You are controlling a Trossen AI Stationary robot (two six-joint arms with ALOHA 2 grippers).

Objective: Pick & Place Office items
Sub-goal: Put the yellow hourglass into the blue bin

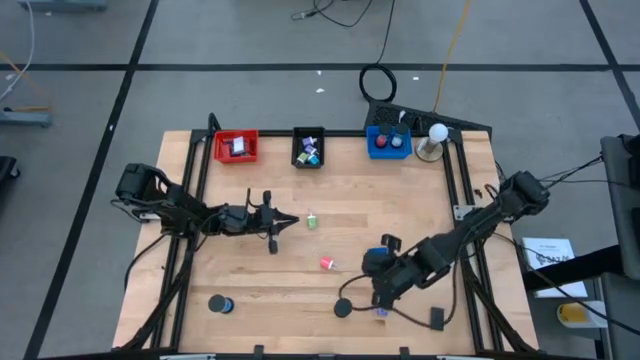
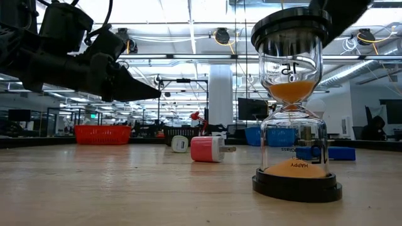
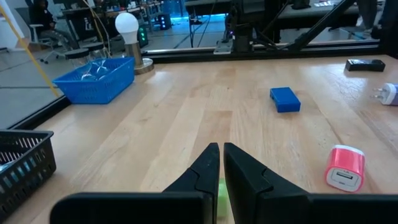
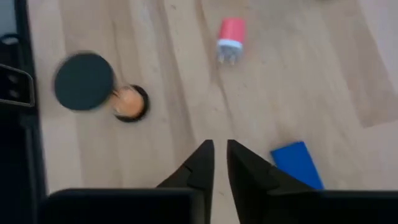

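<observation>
A red plug adapter (image 1: 327, 263) lies on its side near the middle of the wooden table (image 1: 340, 210), prongs pointing to the right in the low view, with a small green-and-white piece (image 1: 312, 221) just beyond it toward the left arm. A flat blue block (image 4: 297, 163) rests on the boards close by, just beside the right gripper's fingers in the right wrist view. An hourglass (image 2: 294, 100) with orange sand stands upright at the table's near edge, black caps top and bottom; a second black-and-blue round item (image 1: 220, 304) sits well apart at the near left corner.

The right gripper (image 4: 216, 163) hangs over bare wood between the hourglass and the blue block, its fingers drawn almost together with only a thin gap and nothing between them. The left gripper (image 3: 219, 168) hovers above the table just short of the green piece, its fingers pressed together and empty.

Along the far edge stand three trays: a red tray (image 1: 236, 147), a black tray (image 1: 307, 148) holding several small coloured pieces, and a blue tray (image 1: 388, 142). A white ball-shaped lamp (image 1: 436, 136) stands just beside the blue tray.
</observation>
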